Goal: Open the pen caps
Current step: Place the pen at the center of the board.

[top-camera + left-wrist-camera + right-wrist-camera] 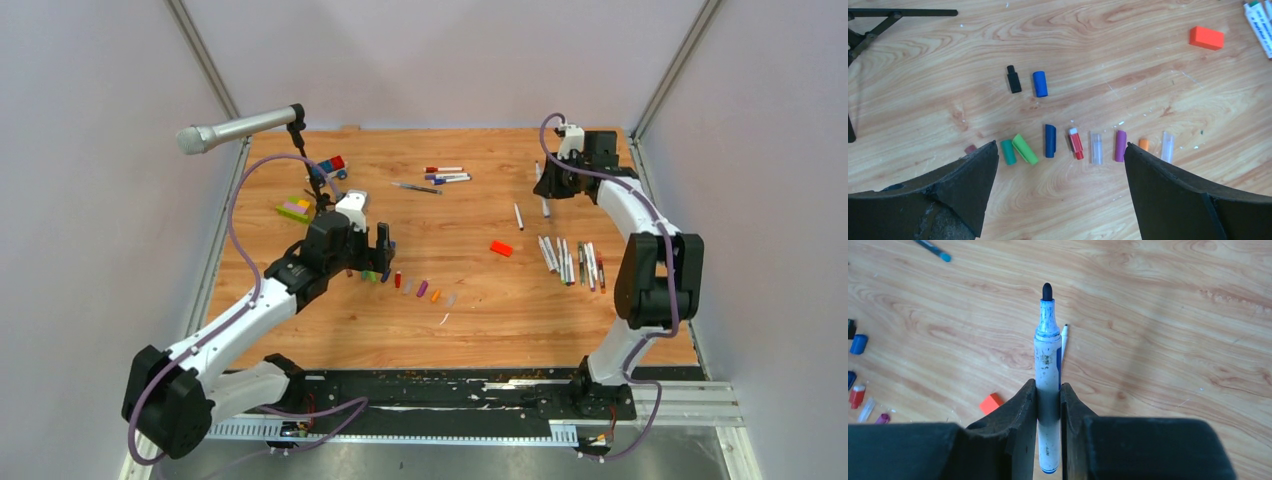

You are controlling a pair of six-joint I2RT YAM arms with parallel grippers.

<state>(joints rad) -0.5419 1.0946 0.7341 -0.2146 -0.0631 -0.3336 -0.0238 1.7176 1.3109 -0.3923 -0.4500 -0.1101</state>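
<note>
Closest to the lens: two black fingers (1015,415) of the right gripper (1048,405), pinched tight on a marker pen (1048,360). White barrel smudged with blue, dark tip bare and pointing away from the wrist. Held over the wooden tabletop (470,330) near its far right corner. Behind the held pen, a thinner pen (1064,340) flat on the wood.

Left gripper (1060,147) spread wide, holding nothing, poised over the tabletop left of centre, a little toward the near edge. Below and between its fingers, pen caps (1050,141) lying on their sides in a loose row: teal, light green, blue, red with a white end, clear, purple, orange, clear. Teal and light green touching; the others apart. A brownish cap (970,148) just beside the left finger, partly hidden. Farther from the wrist, a black cap (1013,79) and a blue cap (1040,83) side by side, apart from the row.

Orange-red block (501,248) near the middle of the tabletop. Bundle of pens (570,262) toward the right edge, lying close together. Few more pens (447,176) near the middle of the far edge. Grey microphone (238,128) on a black stand over the far left corner, coloured toy bricks (295,210) on the wood beside the stand.
</note>
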